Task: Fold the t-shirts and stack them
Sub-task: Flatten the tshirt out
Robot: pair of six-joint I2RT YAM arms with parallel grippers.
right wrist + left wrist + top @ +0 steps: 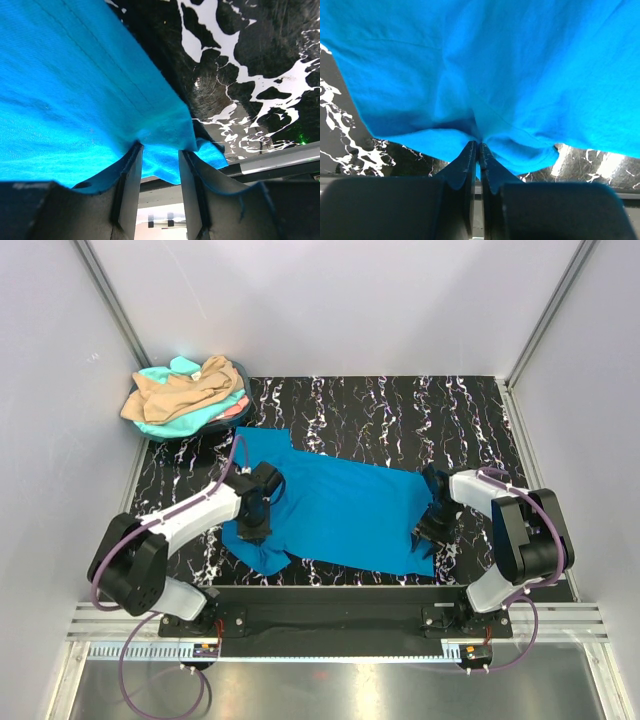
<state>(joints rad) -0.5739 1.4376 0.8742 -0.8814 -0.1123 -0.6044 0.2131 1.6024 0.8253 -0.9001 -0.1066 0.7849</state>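
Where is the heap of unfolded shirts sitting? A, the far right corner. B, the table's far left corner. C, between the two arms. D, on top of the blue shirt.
B: the heap of shirts lies at the table's far left corner.

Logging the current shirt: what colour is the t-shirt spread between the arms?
Bright blue. The t-shirt shows best in the top external view.

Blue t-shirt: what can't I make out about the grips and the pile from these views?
Right wrist: blue t-shirt fills the right pincer gap; clamped or loose, unclear.
Top view: each arm's wrist covers its grip point.
Top view: pile of shirts overlaps; how many lie underneath is hidden.
Left wrist: shirt's outline cut off by frame edges.
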